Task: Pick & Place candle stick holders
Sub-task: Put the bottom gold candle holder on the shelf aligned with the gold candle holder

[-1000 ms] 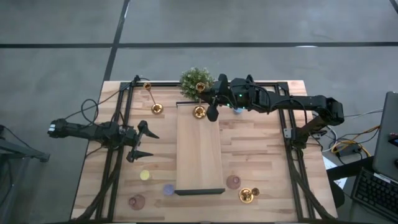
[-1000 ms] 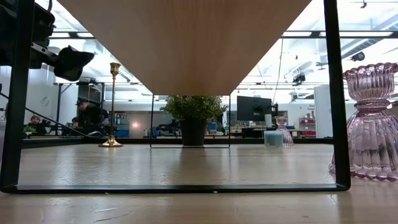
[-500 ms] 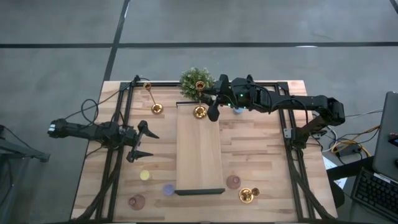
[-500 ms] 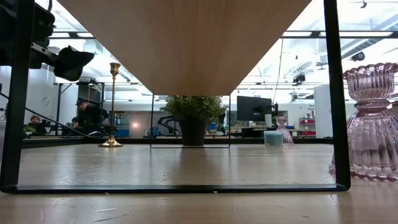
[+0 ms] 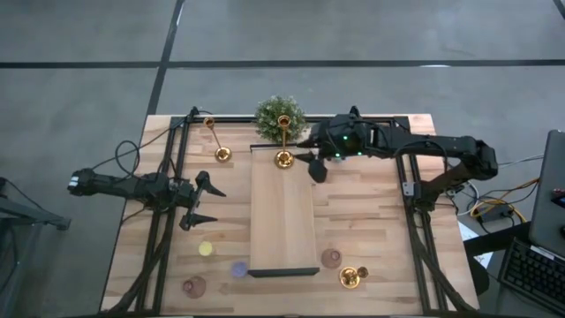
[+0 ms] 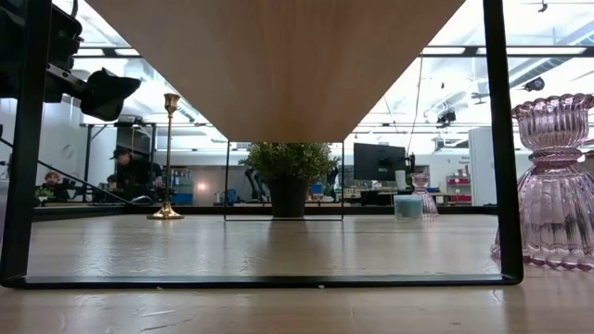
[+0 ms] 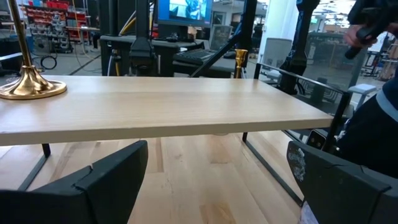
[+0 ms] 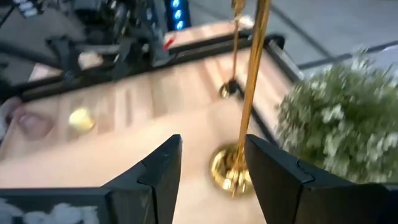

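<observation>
High view — right gripper [image 5: 313, 163] fingers spread, seemingly just clear of upright gold holder [image 5: 283, 146]; no legible writing.

Bright, even light; blurred right-wrist view

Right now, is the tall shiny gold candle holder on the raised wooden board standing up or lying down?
Standing up. The shiny gold slim-stemmed candle holder rests on its round base, its stem vertical in the right wrist view; the right pincer is clear of it.

The right wrist view blurs the green plant [image 8: 339, 118] and gold holder [image 8: 239, 158].
</observation>
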### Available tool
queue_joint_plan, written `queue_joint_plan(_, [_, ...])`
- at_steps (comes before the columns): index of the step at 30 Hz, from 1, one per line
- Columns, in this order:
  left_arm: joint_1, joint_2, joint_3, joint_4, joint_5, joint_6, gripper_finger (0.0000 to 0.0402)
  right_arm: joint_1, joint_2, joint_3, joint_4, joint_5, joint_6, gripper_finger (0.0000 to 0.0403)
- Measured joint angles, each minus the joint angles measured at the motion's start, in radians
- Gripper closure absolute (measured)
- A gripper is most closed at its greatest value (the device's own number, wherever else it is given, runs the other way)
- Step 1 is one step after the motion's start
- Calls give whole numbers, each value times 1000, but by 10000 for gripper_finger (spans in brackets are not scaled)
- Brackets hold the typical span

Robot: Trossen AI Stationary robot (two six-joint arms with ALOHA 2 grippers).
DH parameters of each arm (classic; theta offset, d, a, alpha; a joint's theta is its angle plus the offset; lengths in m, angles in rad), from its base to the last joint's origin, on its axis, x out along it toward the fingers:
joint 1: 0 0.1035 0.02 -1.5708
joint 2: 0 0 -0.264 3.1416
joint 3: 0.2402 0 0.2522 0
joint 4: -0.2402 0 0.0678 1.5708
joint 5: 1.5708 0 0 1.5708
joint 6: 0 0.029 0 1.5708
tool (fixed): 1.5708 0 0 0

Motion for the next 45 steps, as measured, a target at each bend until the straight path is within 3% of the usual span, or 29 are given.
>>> queue_joint_plan(6, [0, 0, 0, 0, 0, 0, 14, 20, -105, 0, -260, -150, 58, 247])
queue_joint_plan(11, [0, 0, 0, 0, 0, 0, 14, 113, -192, 0, -488, -251, 130, 253])
queue_joint_plan(15, [0, 0, 0, 0, 0, 0, 14, 258, -252, 0, -641, -253, 198, 255])
queue_joint_plan(21, [0, 0, 0, 0, 0, 0, 14, 522, -296, -17, -723, -151, 313, 258])
queue_joint_plan(27, [0, 0, 0, 0, 0, 0, 14, 776, -320, -122, -708, -46, 444, 265])
queue_joint_plan(33, [0, 0, 0, 0, 0, 0, 14, 990, -312, -271, -508, 48, 619, 266])
queue_joint_plan(39, [0, 0, 0, 0, 0, 0, 14, 1102, -256, -366, -338, 205, 686, 273])
queue_joint_plan(45, [0, 0, 0, 0, 0, 0, 14, 1129, -147, -430, -212, 310, 679, 281])
